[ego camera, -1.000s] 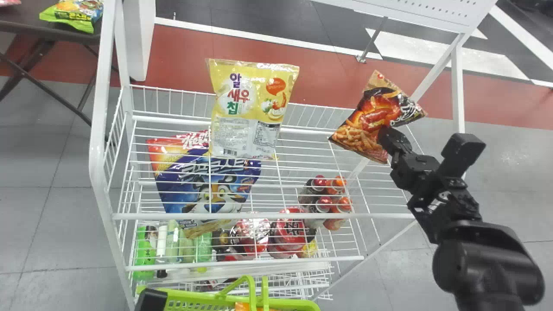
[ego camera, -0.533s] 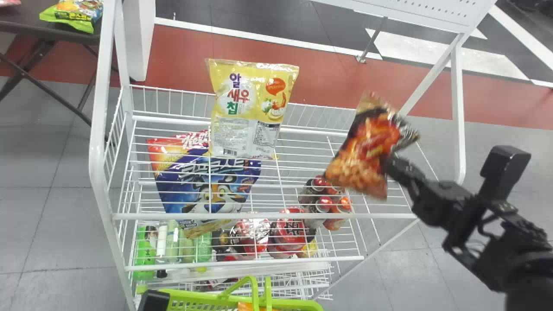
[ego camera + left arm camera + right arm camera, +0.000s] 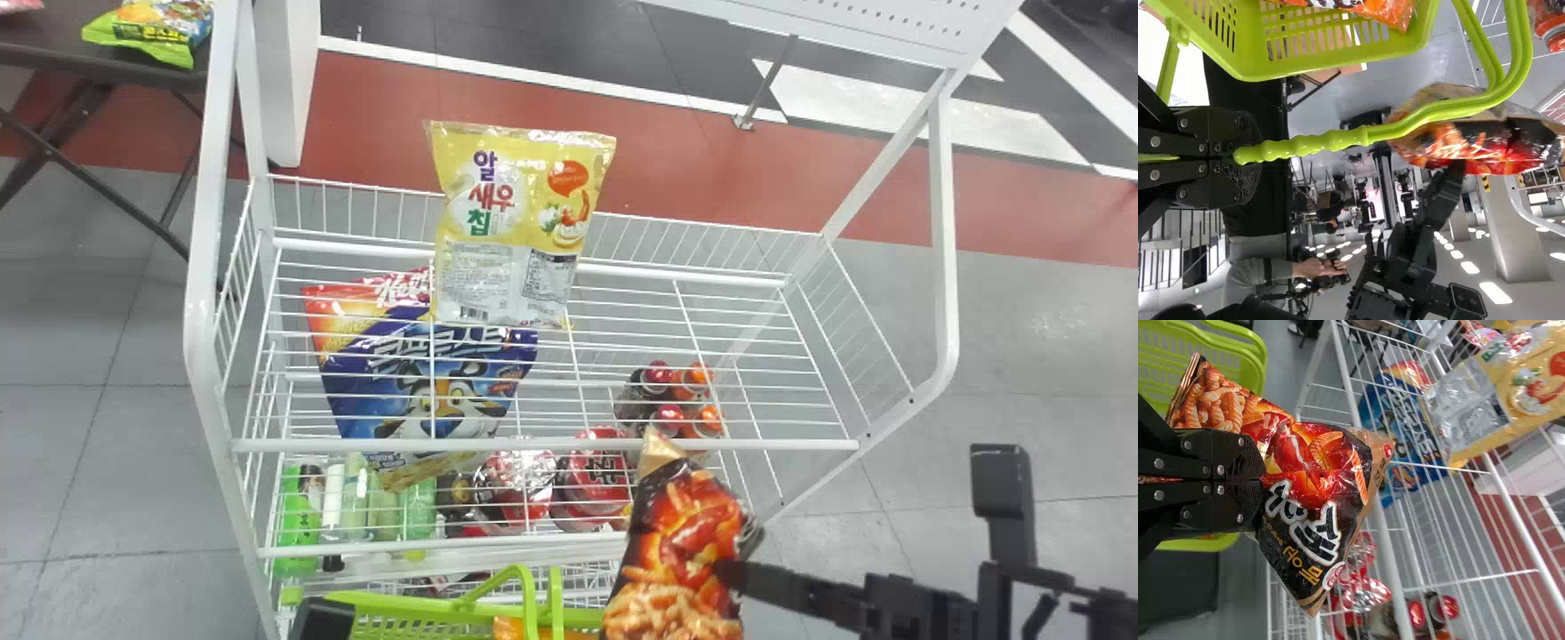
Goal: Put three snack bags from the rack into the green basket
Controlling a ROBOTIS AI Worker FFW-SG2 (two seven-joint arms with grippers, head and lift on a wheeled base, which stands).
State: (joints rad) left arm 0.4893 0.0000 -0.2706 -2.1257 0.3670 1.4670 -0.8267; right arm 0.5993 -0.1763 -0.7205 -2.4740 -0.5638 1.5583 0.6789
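The black right gripper, in the lower right of the head view, has its fingers drawn together on a glossy snack bag printed in black, red and orange. That bag hangs in the lower centre-right, in front of the white wire rack and overlapping the right end of the green plastic basket at the bottom edge. An orange packet lies inside the basket. The black left gripper sits at the bottom edge, left of centre; its fingers are pressed together around the ribbed green handle. On the rack, a yellow snack bag is at upper centre, and a blue-and-red cereal bag shows through the wires just below it. At upper left, a green snack bag lies on the dark tabletop.
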